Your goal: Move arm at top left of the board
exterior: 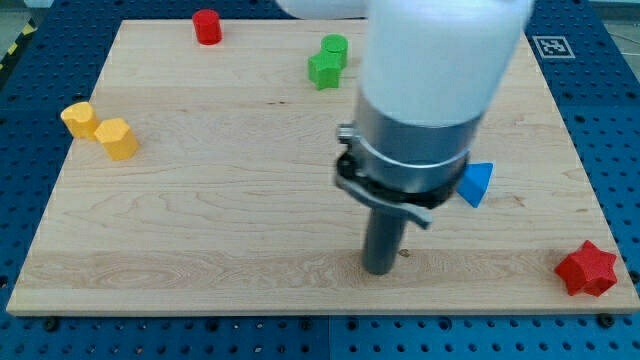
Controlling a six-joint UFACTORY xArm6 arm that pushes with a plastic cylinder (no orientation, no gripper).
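My tip (378,270) rests on the pale wooden board (220,220), gripperless, left of the blue block (477,184).

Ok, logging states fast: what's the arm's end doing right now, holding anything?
My tip: no gripper, holds nothing, touches no block; nearest is the blue block, up to the view's right.

Pale wood board (250,200) on blue table (620,150), with red cylinder (207,27), green blocks (327,61), yellow blocks (100,129), blue block (477,184), red star (587,269), dark tip (377,268).
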